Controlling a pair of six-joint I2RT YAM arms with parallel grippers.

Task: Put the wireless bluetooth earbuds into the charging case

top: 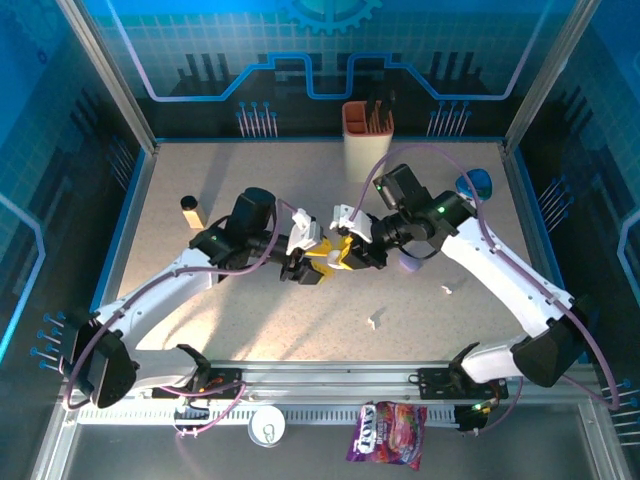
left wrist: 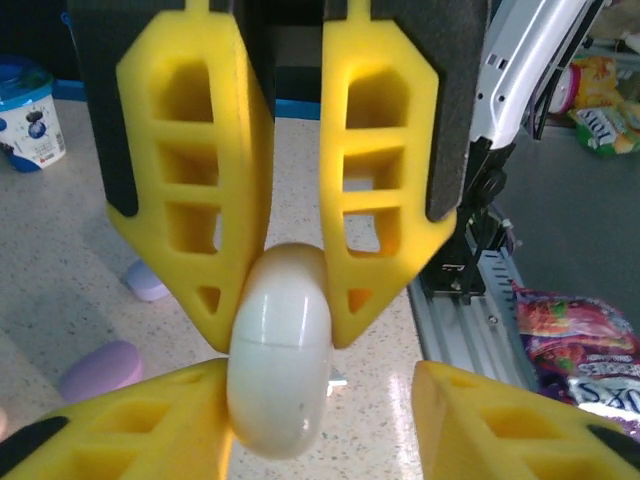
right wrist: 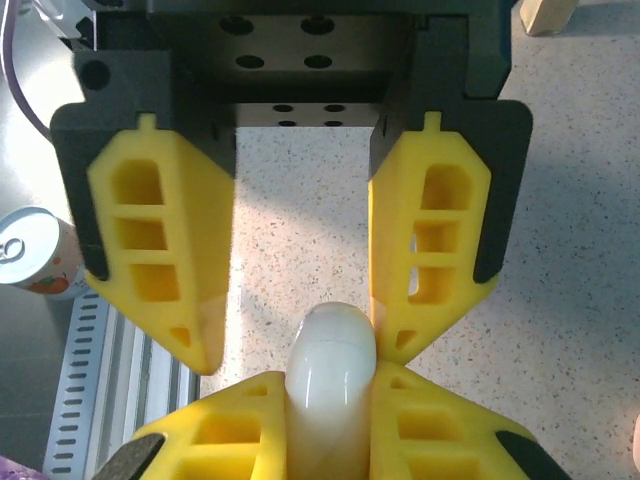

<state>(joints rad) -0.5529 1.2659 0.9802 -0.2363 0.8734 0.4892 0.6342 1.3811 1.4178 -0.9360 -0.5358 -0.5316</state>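
A glossy white pebble-shaped charging case (left wrist: 280,380) is held closed above the middle of the table. My right gripper is shut on it, both yellow fingertips pressed to its sides. My left gripper faces it from the other side with its jaws apart. One left finger touches the case (right wrist: 330,400), and the other stands off with a gap. In the top view the two grippers (top: 305,262) (top: 345,250) meet at the table's centre. Two tiny white earbuds (top: 376,318) (top: 447,290) lie on the table nearer the front.
Two lilac cases (left wrist: 100,368) (left wrist: 147,282) lie on the table behind the white one. A tall holder (top: 368,135) stands at the back, a blue tub (top: 475,184) back right, a small bottle (top: 192,210) at left. A candy bag (top: 388,432) and a can (top: 267,425) sit off the front rail.
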